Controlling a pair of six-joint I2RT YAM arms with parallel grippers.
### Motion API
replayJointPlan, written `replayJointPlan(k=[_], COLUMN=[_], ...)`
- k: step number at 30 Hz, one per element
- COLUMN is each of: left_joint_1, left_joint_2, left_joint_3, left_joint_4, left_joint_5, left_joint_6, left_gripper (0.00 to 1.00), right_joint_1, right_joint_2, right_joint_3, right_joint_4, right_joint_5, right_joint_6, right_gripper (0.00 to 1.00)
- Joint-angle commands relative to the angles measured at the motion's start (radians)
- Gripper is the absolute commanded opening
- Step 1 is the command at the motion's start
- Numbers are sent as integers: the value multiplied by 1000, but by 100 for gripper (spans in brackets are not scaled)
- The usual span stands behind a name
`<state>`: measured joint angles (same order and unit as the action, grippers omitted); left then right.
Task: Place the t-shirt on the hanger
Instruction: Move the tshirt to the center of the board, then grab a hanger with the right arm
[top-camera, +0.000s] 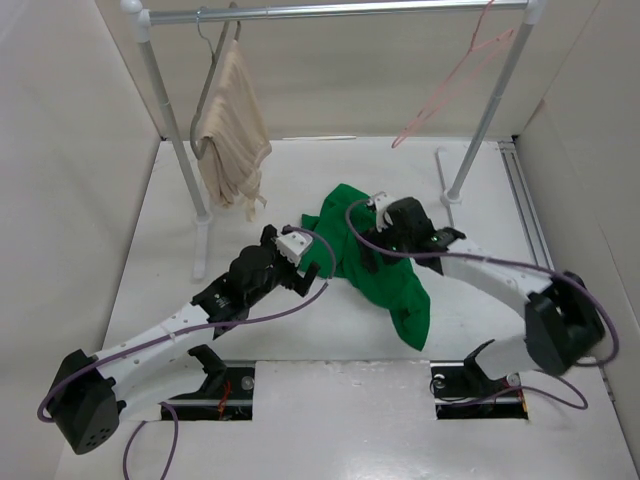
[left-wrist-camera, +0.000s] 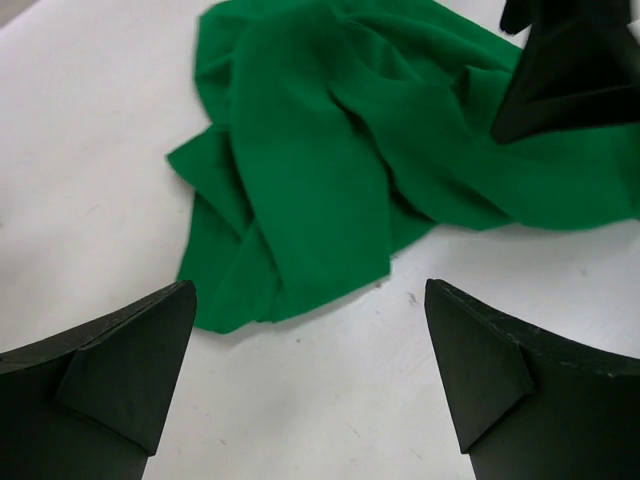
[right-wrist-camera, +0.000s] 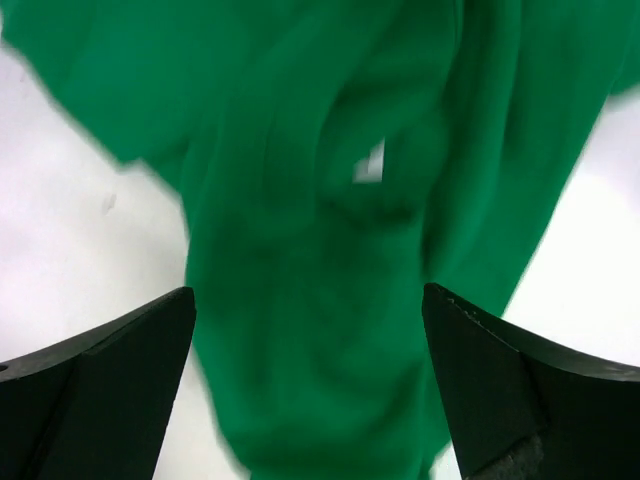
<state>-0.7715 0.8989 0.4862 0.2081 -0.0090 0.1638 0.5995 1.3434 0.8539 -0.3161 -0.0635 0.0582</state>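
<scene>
The bright green t-shirt (top-camera: 392, 280) lies crumpled on the white table, at mid-table. The thin pink hanger (top-camera: 452, 85) hangs by its hook from the rail at the back right, tilted, with nothing on it. My left gripper (top-camera: 316, 268) is open just left of the shirt. In the left wrist view the left gripper (left-wrist-camera: 310, 300) stands over bare table, short of the t-shirt (left-wrist-camera: 310, 170). My right gripper (top-camera: 372, 252) hovers open above the cloth. In the blurred right wrist view the t-shirt (right-wrist-camera: 300, 300) with a small white mark (right-wrist-camera: 370, 165) fills the space under the right gripper (right-wrist-camera: 308, 300).
A beige garment (top-camera: 233, 135) hangs on a grey wire hanger at the left of the metal rail (top-camera: 340, 12). The rack's white posts (top-camera: 178, 140) and feet stand on the table. Cream walls (top-camera: 60, 200) close in both sides. The right gripper's black body (left-wrist-camera: 570, 70) shows in the left wrist view.
</scene>
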Motion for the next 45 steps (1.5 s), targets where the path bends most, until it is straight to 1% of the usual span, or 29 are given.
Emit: replayJointPlan(k=[1,2,5,6,8,9,10,11,12,13,14,16,19,20,22,23,25,27,29,30,32,33,36,37,38,40,41,43,45], left_joint_1=[-5,-5,-5,-5,-5,-5,-5,-5,-5,-5,4,5,5,5,5,5,5,5,5,5,5,5,5,5,5,5,5,5,-6], left_joint_2=[-23,-34,-44,-45,-45,-45,-45,-45,-45,-45,-45,-45,-78,-90,-133,-144,-153,-153,-126,-76,1,102,283,311,333,398,426,512,549], left_joint_3=[55,64,74,74,74,74,74,74,74,83,83,106,118,118,109,109,100,100,110,123,156,210,322,334,344,370,390,457,471], left_joint_4=[89,89,62,62,47,37,37,28,28,28,28,5,-7,-7,-7,2,2,-7,-7,-18,-29,-54,-79,-61,-43,-10,-10,-44,-59], left_joint_5=[-164,-178,-200,-200,-226,-236,-271,-295,-322,-350,-411,-462,-465,-445,-358,-323,-221,-155,-88,-76,-75,-75,-66,-66,-53,-52,-63,-63,-92], left_joint_6=[-38,-49,-75,-90,-99,-99,-125,-135,-147,-161,-188,-213,-213,-213,-204,-190,-167,-118,-95,-95,-84,-84,-84,-69,-58,-38,-38,-38,-9], left_gripper=[95,94,89,88,84,82,79,76,68,64,60,52,52,55,58,60,64,67,67,67,67,67,68,68,70,75,76,78,81], right_joint_1=[-23,-23,11,22,66,86,109,132,179,204,229,296,318,318,318,318,318,318,318,318,318,327,327,327,327,327,327,327,327], right_joint_2=[173,277,434,463,508,529,530,530,516,502,487,430,337,306,240,159,64,-88,-183,-270,-350,-422,-539,-564,-585,-647,-667,-725,-756], right_joint_3=[146,227,357,385,434,467,477,478,478,478,456,389,245,205,128,66,16,-32,-52,-62,-75,-88,-113,-113,-113,-89,-88,-72,-47], right_joint_4=[40,40,17,17,5,5,5,5,5,5,34,55,118,135,163,175,175,166,123,103,33,9,-121,-121,-159,-285,-354,-397,-428], right_joint_5=[-45,-61,-117,-134,-176,-176,-161,-147,-147,-138,-137,-137,-165,-165,-138,-121,-63,-13,76,106,190,215,313,314,365,424,471,504,536], right_joint_6=[-129,-162,-216,-225,-244,-265,-276,-288,-319,-339,-359,-371,-327,-305,-261,-221,-187,-134,-98,-66,-25,17,101,126,155,253,279,311,325], right_gripper=[98,93,72,50,29,20,3,0,0,0,0,0,43,69,91,100,100,100,100,100,100,100,100,100,100,100,100,100,100])
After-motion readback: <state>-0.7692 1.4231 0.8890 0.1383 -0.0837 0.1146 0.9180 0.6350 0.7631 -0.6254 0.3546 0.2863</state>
